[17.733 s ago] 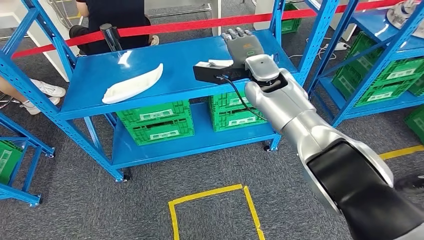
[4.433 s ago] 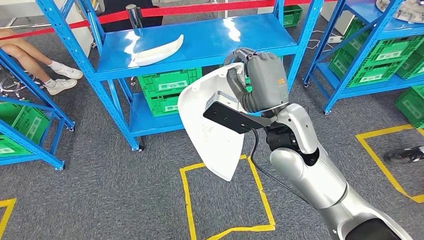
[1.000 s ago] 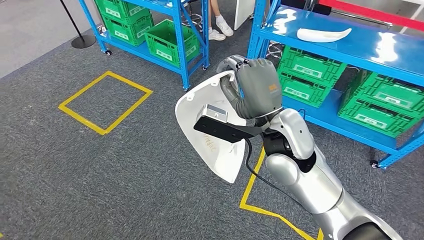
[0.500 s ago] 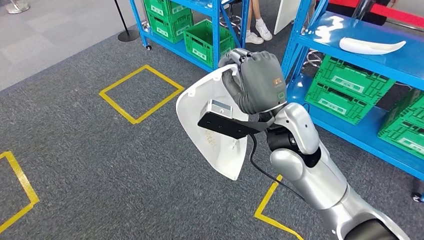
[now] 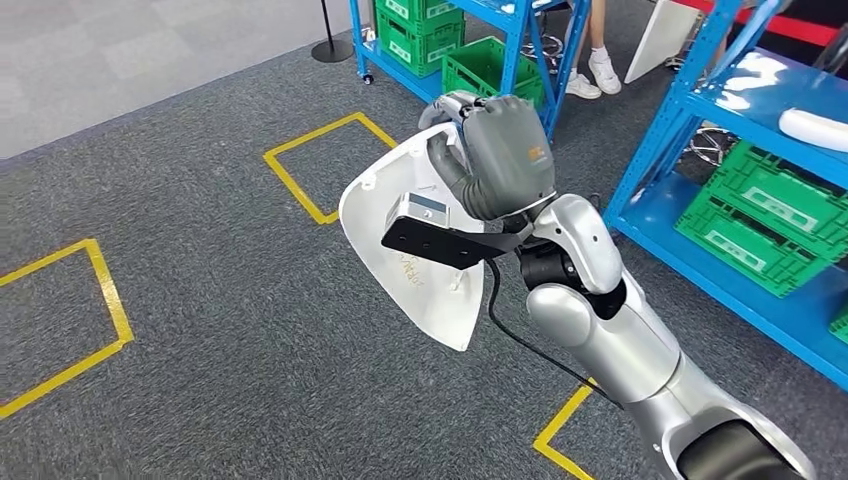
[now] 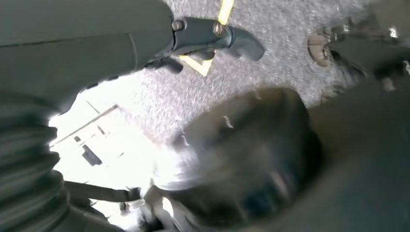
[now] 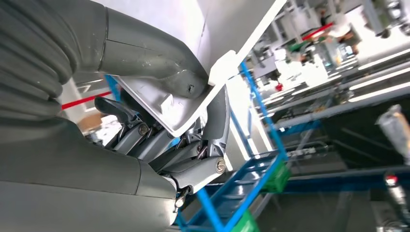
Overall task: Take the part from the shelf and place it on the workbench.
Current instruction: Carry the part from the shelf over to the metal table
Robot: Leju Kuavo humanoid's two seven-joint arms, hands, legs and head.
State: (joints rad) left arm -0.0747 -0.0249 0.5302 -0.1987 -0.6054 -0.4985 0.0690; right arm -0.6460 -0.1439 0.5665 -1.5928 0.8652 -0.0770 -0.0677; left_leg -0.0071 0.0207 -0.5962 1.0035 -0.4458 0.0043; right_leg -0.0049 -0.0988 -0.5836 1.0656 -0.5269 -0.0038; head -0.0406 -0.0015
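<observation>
My right hand (image 5: pixel 500 155) grips a large white curved shell part (image 5: pixel 430 300) by its upper edge and holds it up in front of my chest, over the grey carpet. In the right wrist view the thumb (image 7: pixel 145 53) lies on one face of the part (image 7: pixel 232 19) and the dark fingers (image 7: pixel 193 154) wrap behind its rim. A second white part (image 5: pixel 812 128) lies on the blue shelf (image 5: pixel 700 100) at the far right. My left hand (image 6: pixel 212 36) hangs over the floor with a finger stretched out and nothing in it.
Blue racks with green crates (image 5: pixel 760 225) stand to the right and at the back. Yellow taped squares (image 5: pixel 300 185) mark the carpet, one more at the left (image 5: pixel 100 300). A person's feet (image 5: pixel 590 70) show behind the rack. A stanchion base (image 5: pixel 330 48) stands at the back.
The whole view has swung left: shelves and crates slid to the right edge and more open carpet came in. My right hand keeps the same hold on the white part.
</observation>
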